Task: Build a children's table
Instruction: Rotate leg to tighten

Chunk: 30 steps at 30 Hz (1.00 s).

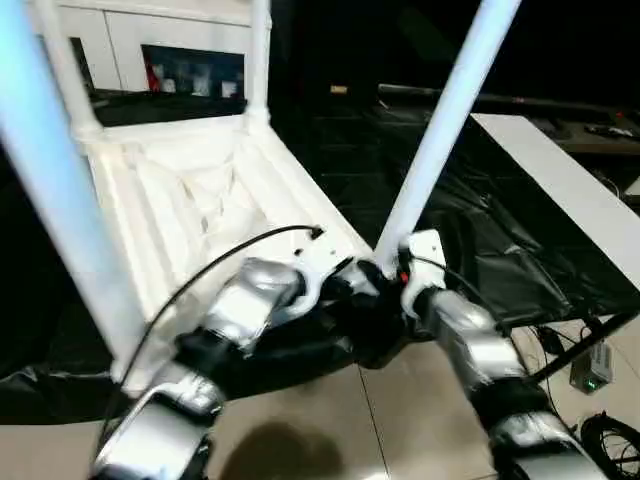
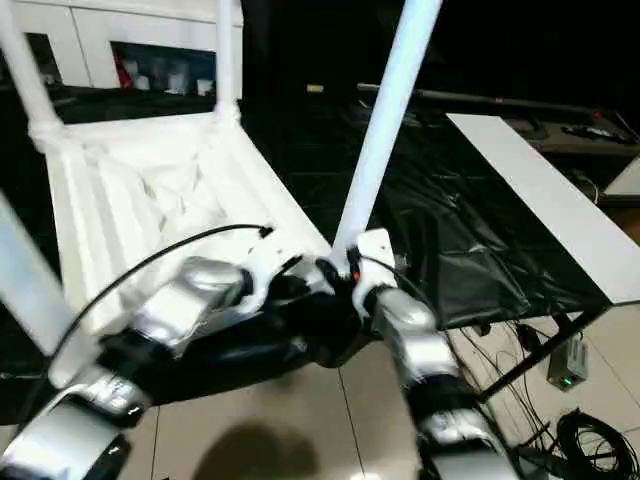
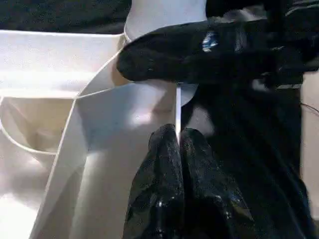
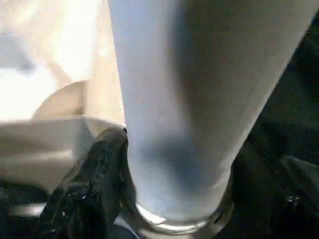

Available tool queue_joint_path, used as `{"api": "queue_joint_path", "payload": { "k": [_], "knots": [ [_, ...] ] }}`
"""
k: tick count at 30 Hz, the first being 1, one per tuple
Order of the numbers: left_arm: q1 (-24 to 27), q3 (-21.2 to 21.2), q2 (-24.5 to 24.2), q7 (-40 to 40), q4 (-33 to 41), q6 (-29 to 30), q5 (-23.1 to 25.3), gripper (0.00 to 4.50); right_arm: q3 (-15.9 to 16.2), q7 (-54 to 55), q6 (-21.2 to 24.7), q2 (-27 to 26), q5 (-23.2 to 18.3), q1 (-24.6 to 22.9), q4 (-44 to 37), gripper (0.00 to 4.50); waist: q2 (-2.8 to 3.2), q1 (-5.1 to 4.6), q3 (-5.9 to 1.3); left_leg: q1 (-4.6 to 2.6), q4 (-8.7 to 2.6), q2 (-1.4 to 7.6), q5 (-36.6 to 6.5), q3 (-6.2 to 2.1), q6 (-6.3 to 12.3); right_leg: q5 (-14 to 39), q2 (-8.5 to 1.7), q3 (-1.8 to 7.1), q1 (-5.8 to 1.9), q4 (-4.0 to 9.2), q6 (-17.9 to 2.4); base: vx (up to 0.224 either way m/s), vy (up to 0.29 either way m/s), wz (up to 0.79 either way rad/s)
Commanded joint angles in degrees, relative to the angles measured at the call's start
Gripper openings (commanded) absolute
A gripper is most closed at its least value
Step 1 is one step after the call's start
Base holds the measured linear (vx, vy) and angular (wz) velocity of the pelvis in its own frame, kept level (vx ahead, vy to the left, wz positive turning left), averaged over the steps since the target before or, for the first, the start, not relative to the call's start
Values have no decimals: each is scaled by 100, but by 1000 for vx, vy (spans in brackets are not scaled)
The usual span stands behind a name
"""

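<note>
While the children's table lies upside down on the black-sheeted tabletop, its ribbed underside faces up and its legs rise from the rounded corner sockets. The near-right leg stands in its socket at about 5 o'clock of the top. The right end effector straddles this leg at its base, one finger against either side. The left end effector, fingers pressed together, pinches the thin white rim of the top just beside that socket. A white glass-door cabinet stands at 11 o'clock.
</note>
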State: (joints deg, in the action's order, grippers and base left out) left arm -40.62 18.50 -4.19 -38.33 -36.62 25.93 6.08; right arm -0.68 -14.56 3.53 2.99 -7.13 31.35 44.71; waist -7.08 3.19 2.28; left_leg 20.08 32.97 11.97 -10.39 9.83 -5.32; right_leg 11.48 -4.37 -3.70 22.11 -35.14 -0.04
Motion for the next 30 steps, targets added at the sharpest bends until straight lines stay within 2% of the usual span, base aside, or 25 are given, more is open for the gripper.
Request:
{"api": "queue_joint_path", "payload": {
  "k": [1,3,4,5,7,10,12,14,16,18,19,21,22,23,24,25,26,27,28,29,30],
  "knots": [
    [40,52,143,163,-323,-120,30,0,-13,154,-3,-38,15,66,188,264,70,-5,-275,-16,-398,126,-1535,-37,-137,1942,-356,251,-133,536,-626,0,0,0],
    [-88,78,178,298,-636,-249,139,0,134,14,-179,-122,148,135,246,264,86,-2,-274,19,-401,119,-1432,-31,-89,1706,-348,255,-148,518,-663,0,0,0],
    [-109,76,182,309,-693,-268,141,0,191,-60,-215,-135,192,126,223,264,81,15,-281,-8,-394,132,-1380,-25,-70,1536,-351,256,-146,503,-718,0,0,0],
    [-114,87,173,281,-714,-262,142,0,229,-269,-239,-154,159,93,162,320,66,14,-278,16,-397,129,-1323,-22,-32,1411,-344,255,-170,482,-767,0,0,0],
    [-91,95,152,224,-677,-221,129,0,355,-449,-303,-96,248,32,56,337,66,30,-273,17,-391,130,-1271,-14,25,1343,-354,255,-179,478,-822,0,0,0],
    [-93,102,101,177,-731,-255,137,0,448,-600,-355,2,317,10,-7,362,71,31,-262,11,-398,134,-1331,-15,38,1489,-362,254,-173,498,-829,0,0,0],
    [-92,132,37,67,-757,-308,168,0,456,-894,-344,108,237,-14,-94,376,76,16,-241,8,-416,132,-1604,-29,28,2013,-370,248,-154,557,-724,0,0,0],
    [-10,261,-139,-333,-556,-344,186,0,559,-1580,-402,481,189,-188,-439,389,75,21,-239,7,-418,140,-1713,-43,63,2225,-376,243,-160,593,-631,0,0,0],
    [33,324,-214,-484,-456,-327,193,0,592,-1696,-417,608,221,-241,-538,405,71,31,-242,30,-426,158,-1583,-54,101,2056,-387,245,-178,574,-665,0,0,0],
    [224,556,-523,-1046,-17,-288,193,0,680,-2267,-283,984,194,-442,-915,426,93,15,-254,48,-420,167,-1404,-43,151,1732,-376,249,-184,531,-803,0,0,0],
    [287,620,-628,-1208,134,-278,186,0,712,-2485,-239,1098,169,-516,-1046,426,99,32,-263,23,-411,178,-1383,-37,169,1625,-378,251,-178,530,-852,0,0,0],
    [371,684,-762,-1429,350,-187,138,0,750,-2736,-192,1233,111,-620,-1226,442,91,48,-268,24,-400,180,-1159,-21,226,1140,-364,260,-202,467,-1024,0,0,0],
    [422,725,-850,-1579,483,-133,103,0,772,-2904,-165,1319,75,-685,-1338,442,101,42,-270,23,-398,176,-1075,-11,244,959,-353,258,-191,446,-1099,0,0,0],
    [596,825,-1172,-2081,956,-92,-39,0,836,-3447,-43,1593,-106,-910,-1733,442,91,70,-271,5,-394,191,-1044,-15,266,830,-358,252,-210,431,-1153,0,0,0],
    [596,825,-1172,-2081,956,-92,-39,0,836,-3447,-43,1593,-106,-910,-1733,442,99,71,-258,23,-396,196,-967,-4,313,651,-354,266,-213,405,-1198,0,0,0],
    [640,841,-1261,-2204,1084,-72,-73,0,851,-3610,8,1670,-167,-974,-1849,442,102,71,-257,9,-395,187,-959,3,309,625,-344,263,-199,407,-1227,0,0,0],
    [739,904,-1480,-2528,1344,-157,-142,0,897,-3824,15,1778,-214,-1071,-1992,442,69,84,-267,-4,-382,185,-942,8,320,573,-342,258,-210,402,-1259,0,0,0],
    [833,971,-1713,-2821,1597,-223,-187,0,948,-3955,-45,1851,-208,-1145,-2074,442,85,96,-261,32,-400,190,-884,-7,316,560,-351,257,-238,378,-1238,0,0,0],
    [864,993,-1792,-2916,1683,-236,-203,0,968,-3977,-80,1867,-190,-1163,-2085,442,93,94,-261,22,-401,194,-890,-4,303,568,-352,259,-229,379,-1232,0,0,0],
    [893,1009,-1867,-3011,1777,-214,-232,0,995,-3971,-126,1871,-149,-1174,-2077,442,93,91,-260,-20,-392,189,-891,13,281,550,-343,264,-196,377,-1280,0,0,0],
    [928,1011,-1933,-3084,1906,-107,-269,0,1039,-4016,-110,1867,-132,-1191,-2098,442,91,89,-259,-18,-390,185,-927,20,261,582,-339,264,-198,375,-1298,0,0,0]
  ]
}}
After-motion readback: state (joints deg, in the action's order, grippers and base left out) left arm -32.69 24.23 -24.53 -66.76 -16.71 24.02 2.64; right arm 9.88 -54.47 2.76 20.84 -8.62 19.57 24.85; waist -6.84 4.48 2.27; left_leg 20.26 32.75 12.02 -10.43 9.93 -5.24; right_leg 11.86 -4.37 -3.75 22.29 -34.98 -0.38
